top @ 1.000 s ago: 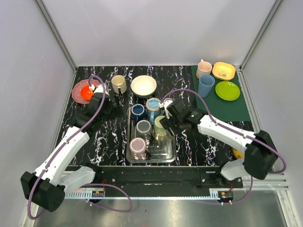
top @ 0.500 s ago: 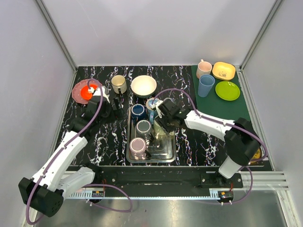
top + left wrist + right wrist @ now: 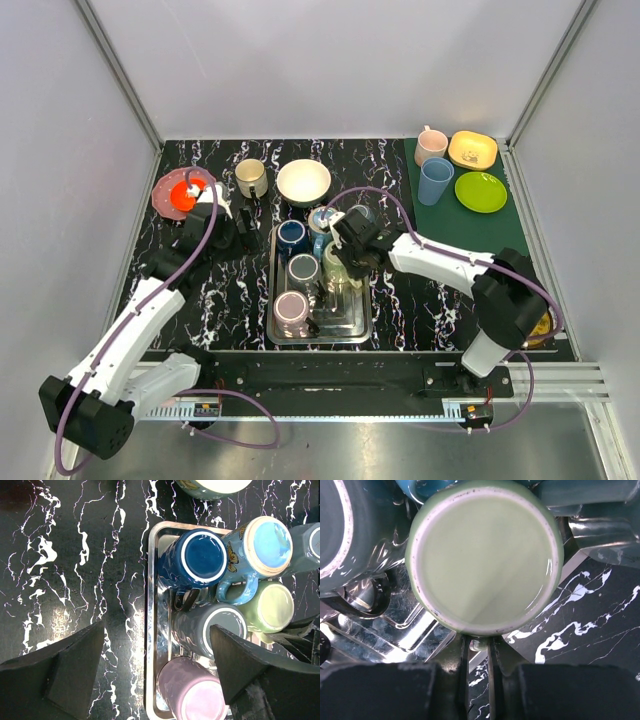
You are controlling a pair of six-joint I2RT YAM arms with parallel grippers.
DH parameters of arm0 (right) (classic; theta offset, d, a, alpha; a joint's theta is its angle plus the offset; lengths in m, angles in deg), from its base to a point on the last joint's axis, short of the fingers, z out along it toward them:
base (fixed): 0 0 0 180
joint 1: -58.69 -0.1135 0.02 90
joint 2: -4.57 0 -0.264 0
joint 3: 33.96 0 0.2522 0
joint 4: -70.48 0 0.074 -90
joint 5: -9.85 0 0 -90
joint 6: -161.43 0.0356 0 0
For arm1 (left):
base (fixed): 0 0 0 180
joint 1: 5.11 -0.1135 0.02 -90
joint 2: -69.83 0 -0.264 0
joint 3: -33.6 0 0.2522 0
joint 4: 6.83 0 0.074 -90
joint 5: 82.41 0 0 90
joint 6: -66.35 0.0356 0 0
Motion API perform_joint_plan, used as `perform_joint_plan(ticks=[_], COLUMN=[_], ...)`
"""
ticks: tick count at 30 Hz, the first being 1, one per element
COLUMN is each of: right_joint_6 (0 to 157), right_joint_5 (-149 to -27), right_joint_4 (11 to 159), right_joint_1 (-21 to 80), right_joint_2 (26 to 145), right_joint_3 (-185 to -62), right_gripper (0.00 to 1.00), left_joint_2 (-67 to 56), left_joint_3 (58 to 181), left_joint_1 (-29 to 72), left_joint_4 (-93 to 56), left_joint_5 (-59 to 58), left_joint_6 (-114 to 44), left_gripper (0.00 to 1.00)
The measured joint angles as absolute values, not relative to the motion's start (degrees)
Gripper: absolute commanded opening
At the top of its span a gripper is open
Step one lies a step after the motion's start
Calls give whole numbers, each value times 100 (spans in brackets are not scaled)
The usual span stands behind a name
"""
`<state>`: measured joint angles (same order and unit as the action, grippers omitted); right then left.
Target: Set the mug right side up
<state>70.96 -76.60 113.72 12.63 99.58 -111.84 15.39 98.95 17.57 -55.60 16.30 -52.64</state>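
Note:
Several mugs stand upside down in a metal tray (image 3: pixel 272 300) (image 3: pixel 151 580). Among them is a pale green mug (image 3: pixel 337 264) (image 3: pixel 485 555), base up, at the tray's right side. My right gripper (image 3: pixel 347 252) (image 3: pixel 476 642) sits right over it, its fingers (image 3: pixel 462 652) nearly together on the mug's green handle at the near rim. My left gripper (image 3: pixel 238 222) (image 3: pixel 157 660) hangs open above the tray's left edge, holding nothing, over a grey mug (image 3: pixel 210 627) and a pink mug (image 3: pixel 195 700).
A dark blue mug (image 3: pixel 292 236) and a light blue butterfly mug (image 3: pixel 322 220) fill the tray's far end. Behind stand a white bowl (image 3: pixel 303 182), a beige mug (image 3: pixel 250 177) and a red plate (image 3: pixel 180 192). A green mat (image 3: pixel 500 225) carries cups and dishes.
My right gripper moved left over the green mug and closed from wide to nearly shut on its handle. The left arm shifted slightly.

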Motion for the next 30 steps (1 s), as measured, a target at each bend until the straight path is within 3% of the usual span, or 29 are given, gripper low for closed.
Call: perform_joint_plan(ticks=[11, 16, 23, 30], right_joint_6=[7686, 8217, 9592, 11205], right_joint_5=[-8233, -8724, -9395, -9734], right_joint_4=[12257, 12218, 10814, 8117], right_joint_1=[972, 948, 1143, 1283], right_joint_2=[8231, 7389, 6323, 5680], right_joint_3=[-11171, -11254, -10972, -9721], right_gripper=[0, 0, 0, 0], left_joint_2=[1902, 2199, 3753, 4741], left_joint_3=[9834, 9832, 9238, 8453], left_joint_1=[1757, 1757, 1757, 1757], left_joint_4=[-5586, -5588, -4631, -2694], left_joint_5=[1634, 1558, 1029, -283], left_joint_6=[-5277, -5421, -6149, -7305], left_gripper=[87, 99, 99, 99])
